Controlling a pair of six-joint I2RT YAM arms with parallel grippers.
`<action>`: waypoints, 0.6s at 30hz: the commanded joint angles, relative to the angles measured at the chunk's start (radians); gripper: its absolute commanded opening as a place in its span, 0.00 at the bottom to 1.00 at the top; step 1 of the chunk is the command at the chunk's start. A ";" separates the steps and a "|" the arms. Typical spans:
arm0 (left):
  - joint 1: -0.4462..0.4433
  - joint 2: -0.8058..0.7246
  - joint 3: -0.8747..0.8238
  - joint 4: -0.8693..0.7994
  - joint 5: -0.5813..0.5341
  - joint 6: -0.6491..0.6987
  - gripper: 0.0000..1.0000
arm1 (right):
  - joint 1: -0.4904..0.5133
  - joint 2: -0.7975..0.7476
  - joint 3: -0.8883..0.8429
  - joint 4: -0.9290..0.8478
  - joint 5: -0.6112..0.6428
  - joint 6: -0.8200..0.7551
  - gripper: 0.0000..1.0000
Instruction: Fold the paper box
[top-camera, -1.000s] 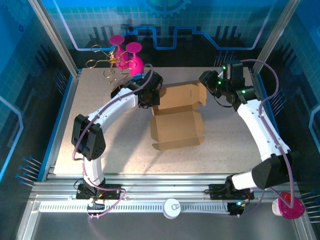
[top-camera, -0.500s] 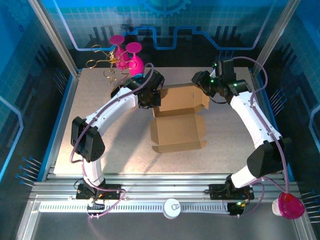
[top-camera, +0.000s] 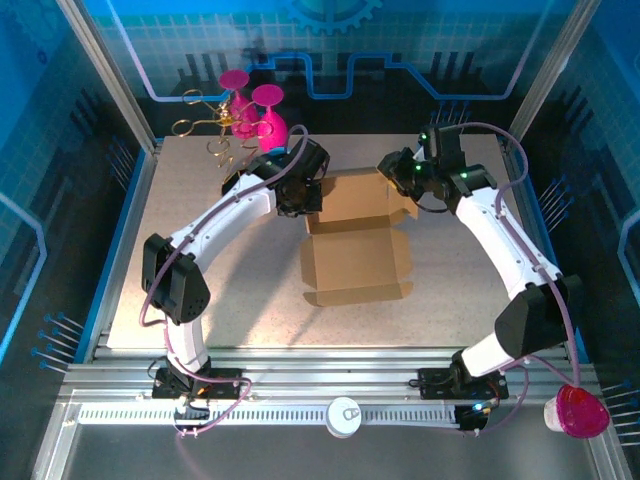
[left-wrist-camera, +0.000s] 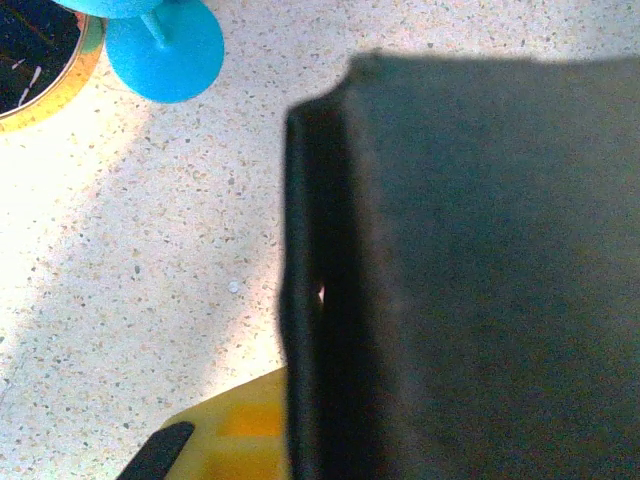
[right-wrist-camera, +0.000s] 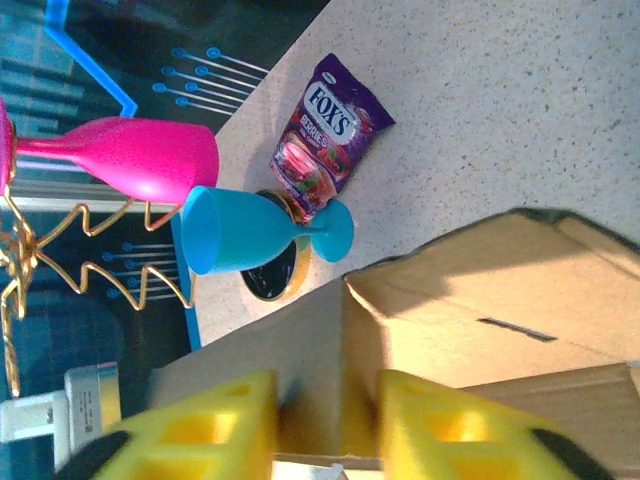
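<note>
Both arms on the back flap, lid fold about to start.

The paper box (top-camera: 355, 250) lies open in the middle of the table (top-camera: 240, 310), tray towards me and lid flap standing up at the far side. My right gripper (top-camera: 398, 172) is at the flap's far right corner. On the right wrist view its fingers (right-wrist-camera: 210, 425) are spread with the cardboard edge between them, straddling it rather than pinching, by my reading. My left gripper (top-camera: 303, 200) sits at the far left corner. Its wrist camera is mostly blocked by dark cardboard (left-wrist-camera: 480, 280), so I can't tell whether it's gripping. I'd call this the lid-closing step, barely begun. Next I need to nip the right fingers onto that edge, then swing the flap forward over the tray, both sides together so it doesn't skew.
</note>
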 joint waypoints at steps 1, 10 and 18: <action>-0.007 -0.022 0.039 -0.011 0.020 0.015 0.00 | 0.014 -0.033 -0.019 0.038 -0.006 0.050 0.19; -0.007 -0.019 0.058 -0.015 0.026 0.016 0.00 | 0.002 -0.058 -0.038 0.102 0.003 0.121 0.15; 0.005 0.012 0.147 -0.087 0.036 0.017 0.00 | -0.032 -0.292 -0.202 0.042 0.152 -0.027 0.40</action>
